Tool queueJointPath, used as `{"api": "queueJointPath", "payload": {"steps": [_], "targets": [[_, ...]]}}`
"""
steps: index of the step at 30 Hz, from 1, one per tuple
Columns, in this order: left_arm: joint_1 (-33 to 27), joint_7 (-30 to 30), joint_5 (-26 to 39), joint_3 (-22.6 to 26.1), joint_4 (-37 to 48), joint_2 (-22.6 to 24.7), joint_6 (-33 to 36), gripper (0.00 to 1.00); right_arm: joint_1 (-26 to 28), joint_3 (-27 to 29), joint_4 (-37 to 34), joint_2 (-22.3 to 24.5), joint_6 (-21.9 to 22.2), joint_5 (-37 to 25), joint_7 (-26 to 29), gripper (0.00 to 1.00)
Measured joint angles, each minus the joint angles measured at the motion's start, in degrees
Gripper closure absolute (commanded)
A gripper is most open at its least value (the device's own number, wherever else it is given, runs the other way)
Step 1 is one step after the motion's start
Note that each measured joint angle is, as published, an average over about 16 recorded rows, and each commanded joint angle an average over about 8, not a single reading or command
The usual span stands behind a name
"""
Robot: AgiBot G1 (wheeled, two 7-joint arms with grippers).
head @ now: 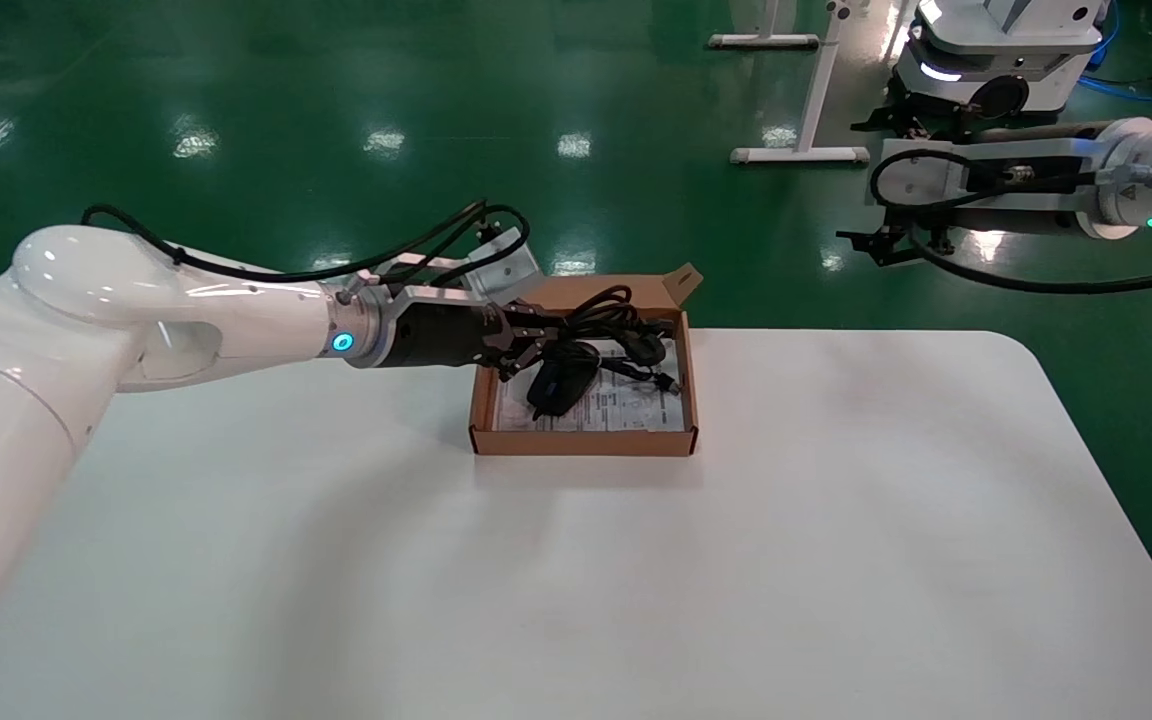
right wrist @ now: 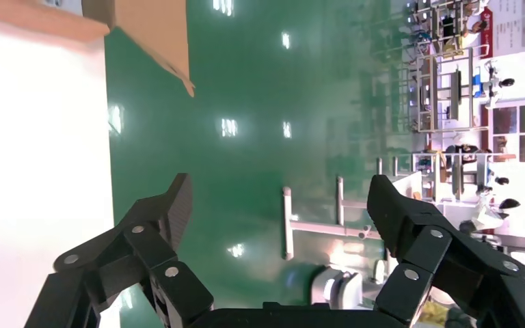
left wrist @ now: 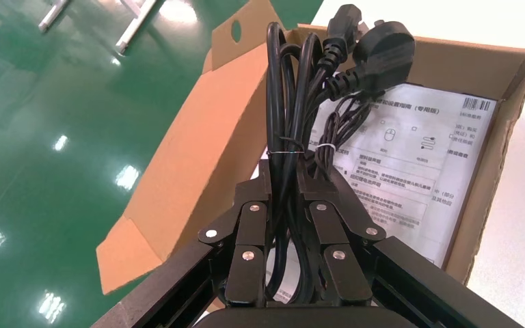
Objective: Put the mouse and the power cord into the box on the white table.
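Note:
The brown box (head: 584,441) sits near the far edge of the white table (head: 836,520). Inside it, the black mouse (head: 562,384) lies on the printed white sheet (head: 626,410). My left gripper (head: 524,343) hovers over the box's left side, shut on the coiled power cord (head: 618,318). In the left wrist view the cord (left wrist: 286,123) runs between the fingers (left wrist: 254,205), and its plug (left wrist: 385,45) hangs over the sheet (left wrist: 410,171) near the box's far wall. The mouse is hidden in that view. My right gripper (right wrist: 281,195) is open and empty, held off the table's far right corner (head: 876,243).
Beyond the table lies green floor with a white stand's legs (head: 802,153) and another robot's base (head: 996,60). The box's raised flap (head: 684,282) sticks up at its far right corner. The rest of the tabletop around the box is bare white surface.

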Motion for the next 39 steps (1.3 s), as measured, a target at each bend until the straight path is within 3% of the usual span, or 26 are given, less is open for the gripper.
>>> {"api": "queueJointPath", "payload": {"steps": [14,39], "targets": [[3.34,-1.86,-3.18,-2.02,-5.62,-3.34,2.21,0.00,-3.75,2.34,4.22,2.69,-3.26,4.02,4.33,0.00],[17.92,-10.06,-18.91,-14.41,-31.86,-20.94,16.15,0.00,-21.35,12.61,28.09,13.18,-15.91,21.28,26.76,0.00]]}}
